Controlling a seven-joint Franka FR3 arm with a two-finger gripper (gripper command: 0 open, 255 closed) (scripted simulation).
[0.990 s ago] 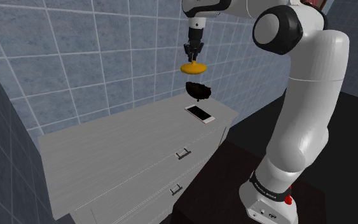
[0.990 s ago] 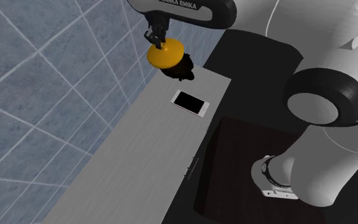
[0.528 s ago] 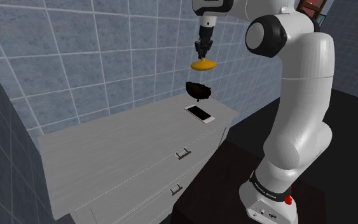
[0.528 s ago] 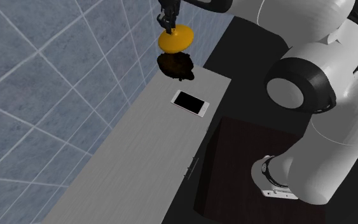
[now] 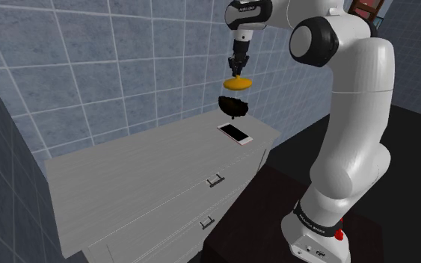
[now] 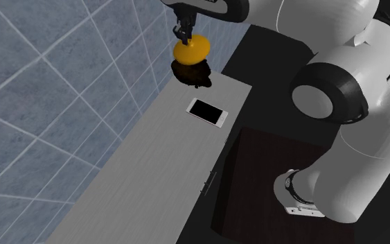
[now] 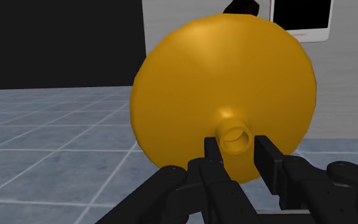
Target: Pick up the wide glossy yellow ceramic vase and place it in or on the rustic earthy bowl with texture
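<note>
Between the two black fingers of the hand point(image 7: 238, 151), the yellow vase point(image 7: 222, 83) is pinched by its narrow neck, its wide glossy body pointing away from the wrist. Just below it, with a small gap between them, the dark bowl point(image 5: 232, 105) sits at the far end of the grey desk point(image 5: 141, 172). A phone point(image 5: 235, 134) lies flat near the bowl, and a tiled wall point(image 5: 89, 60) stands behind.

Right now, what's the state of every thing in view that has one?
gripper, shut on the yellow vase's neck.
yellow vase, held in the air above the dark bowl, apart from it.
dark bowl, resting on the dresser top.
smartphone, lying flat, screen up and dark.
drawers, both shut.
</note>
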